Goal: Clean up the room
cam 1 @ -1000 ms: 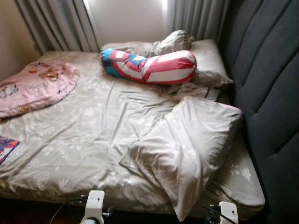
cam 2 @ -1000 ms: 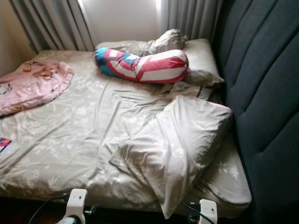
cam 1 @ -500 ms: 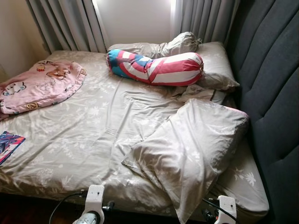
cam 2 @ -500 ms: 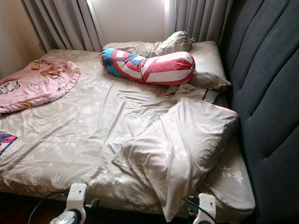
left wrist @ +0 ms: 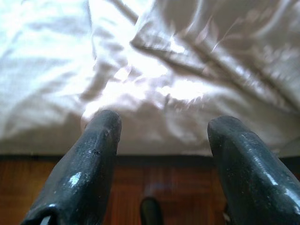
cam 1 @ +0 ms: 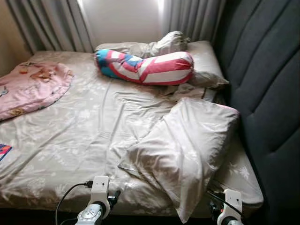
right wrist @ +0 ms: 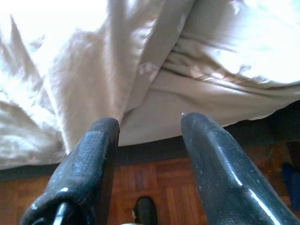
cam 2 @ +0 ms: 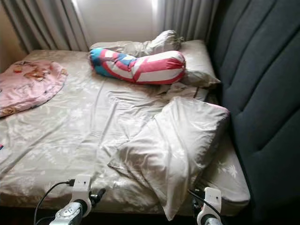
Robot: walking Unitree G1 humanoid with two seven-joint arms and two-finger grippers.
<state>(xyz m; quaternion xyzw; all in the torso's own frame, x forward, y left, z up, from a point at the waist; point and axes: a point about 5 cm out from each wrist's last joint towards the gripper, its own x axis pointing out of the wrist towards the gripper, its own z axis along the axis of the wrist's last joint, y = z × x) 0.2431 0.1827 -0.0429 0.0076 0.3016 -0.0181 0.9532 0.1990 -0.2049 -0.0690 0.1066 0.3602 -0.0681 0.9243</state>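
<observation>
Wrist views show both grippers, left (left wrist: 161, 129) and right (right wrist: 150, 124), fingers wide apart before the bed (cam 1: 70, 140) edge.

Head stereo pair looks forward and down across a rumpled beige floral-sheeted bed (cam 1: 84, 136), from its near edge. Both wrist cameras sit low, close, facing that edge over the reddish wooden parquet floor (right wrist: 164, 183).

You see a bed (cam 1: 70, 136) against a dark padded headboard (cam 1: 267, 93), grey curtains (cam 1: 51, 23) flanking a bright window (cam 1: 119, 21), wood floor (left wrist: 131, 187) below.
</observation>
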